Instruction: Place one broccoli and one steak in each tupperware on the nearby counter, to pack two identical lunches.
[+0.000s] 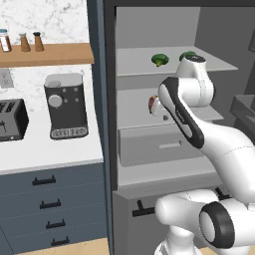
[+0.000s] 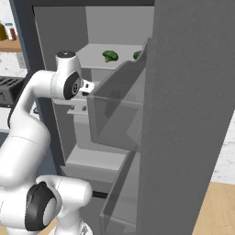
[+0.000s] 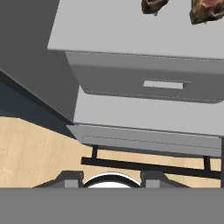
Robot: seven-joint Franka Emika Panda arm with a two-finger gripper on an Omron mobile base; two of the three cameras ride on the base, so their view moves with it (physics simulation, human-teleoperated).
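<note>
No writing is readable. The fingers (image 3: 111,177) are apart, holding nothing. 2 steaks (image 3: 154,5) lie on the fridge shelf (image 3: 109,35) ahead of them.

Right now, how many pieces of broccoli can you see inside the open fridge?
2, both on the top fridge shelf: one broccoli toward the left, a second broccoli to its right, partly behind the arm. More could be hidden behind the arm.

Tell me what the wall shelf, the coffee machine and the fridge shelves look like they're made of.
Wall shelf: wood, likely, going by its warm brown matte look. Coffee machine: dark plastic or metal; can't tell which. Fridge shelves: flat matte grey, perhaps plastic; this render leaves it open.
</note>
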